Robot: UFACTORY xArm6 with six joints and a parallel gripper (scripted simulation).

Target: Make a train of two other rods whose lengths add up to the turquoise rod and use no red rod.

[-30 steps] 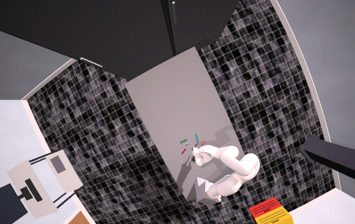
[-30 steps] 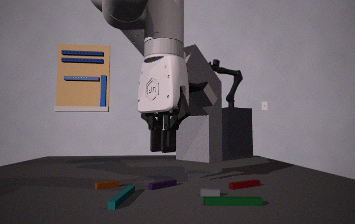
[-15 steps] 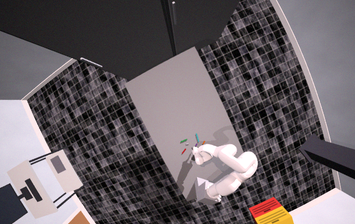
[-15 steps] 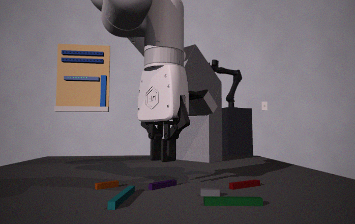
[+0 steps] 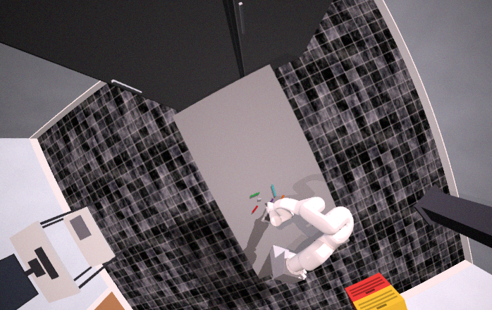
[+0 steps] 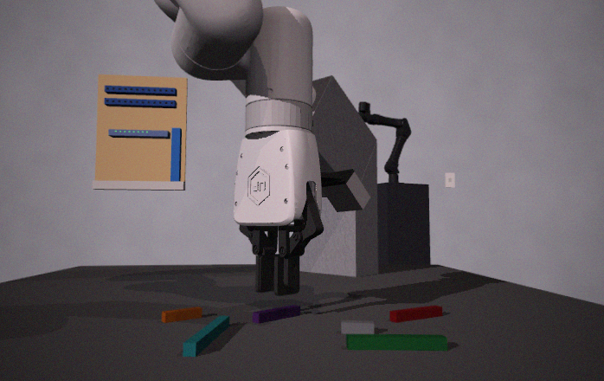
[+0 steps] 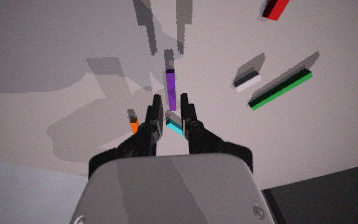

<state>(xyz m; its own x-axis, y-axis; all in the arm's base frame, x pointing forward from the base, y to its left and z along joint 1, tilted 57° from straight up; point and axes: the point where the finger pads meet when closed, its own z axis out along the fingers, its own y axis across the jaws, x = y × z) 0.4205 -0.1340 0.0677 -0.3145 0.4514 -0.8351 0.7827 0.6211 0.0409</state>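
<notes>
Around the purple rod every other piece is laid flat on the grey table: the orange rod beside it, the turquoise rod near it at an angle, the grey rod and green rod apart, the red rod beyond. Just above the purple rod the gripper is held low, its fingers narrowed with nothing between them. Checkered flooring is revealed only from the top.

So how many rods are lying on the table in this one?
6: orange rod far left, turquoise rod beside it, purple rod under the gripper, grey rod, green rod, red rod. None looks hidden.
</notes>
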